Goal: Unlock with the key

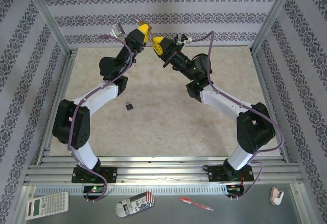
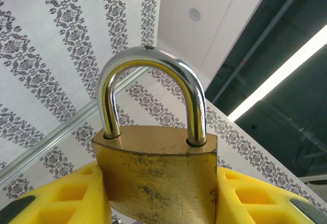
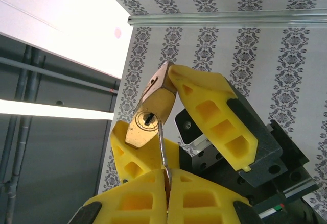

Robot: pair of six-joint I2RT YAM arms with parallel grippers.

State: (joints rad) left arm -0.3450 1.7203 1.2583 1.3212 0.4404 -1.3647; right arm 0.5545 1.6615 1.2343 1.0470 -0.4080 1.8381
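My right gripper [image 3: 166, 183] is clamped on the key [image 3: 162, 150], its head pinched between the yellow ribbed fingers [image 3: 199, 198]. The thin silvery blade stands straight out from the fingertips, long axis aimed at the padlock [image 3: 153, 106]. Its tip sits right at the keyhole [image 3: 148, 118] in the lock's underside; I cannot tell whether it has entered. The left gripper [image 2: 161, 198] grips the brass body from both sides, jaws partly closed around it. The shackle [image 2: 148, 76] points away, both legs seated. The brass is scuffed and dull, the shackle polished steel. I judge the blade sits slightly to one side of the slot, so the push needs a small correction.
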